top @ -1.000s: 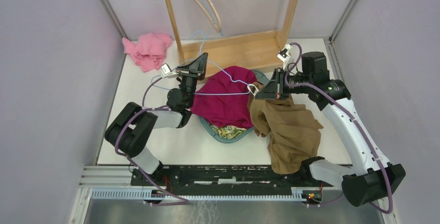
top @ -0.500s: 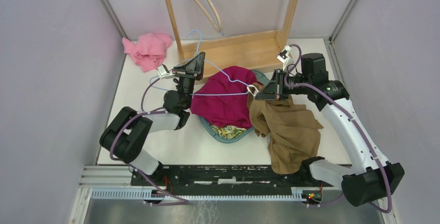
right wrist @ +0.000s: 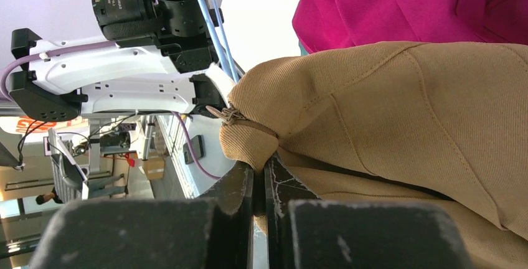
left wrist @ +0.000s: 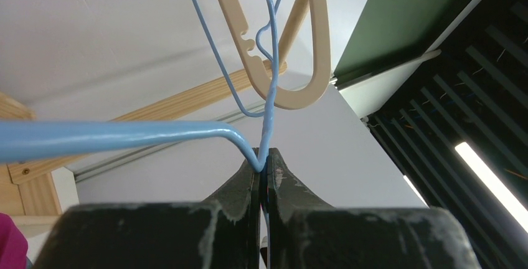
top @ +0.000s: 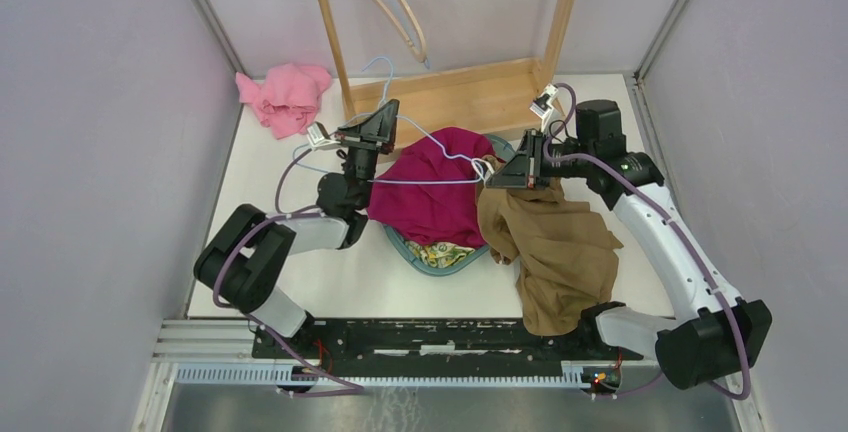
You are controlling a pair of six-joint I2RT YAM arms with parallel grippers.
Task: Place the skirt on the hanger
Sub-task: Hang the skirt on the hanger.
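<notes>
From above, my left jaws pinch the neck of the blue wire hanger (top: 430, 181), which is held in the air above the magenta garment (top: 430, 212) on the table (top: 330, 282). My right jaws grip the tan skirt (top: 555, 247), which trails beside that garment towards the near edge. My left wrist view shows jaws closed on the wire. My right wrist view shows jaws clamped on a skirt fold.

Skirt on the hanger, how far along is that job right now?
Done: left claw is shut on the blue hanger, right claw shut on an edge of the tan skirt. In hand: that edge is held up by the hanger's right end. Left: getting it on; most of the skirt lies on the table.
</notes>
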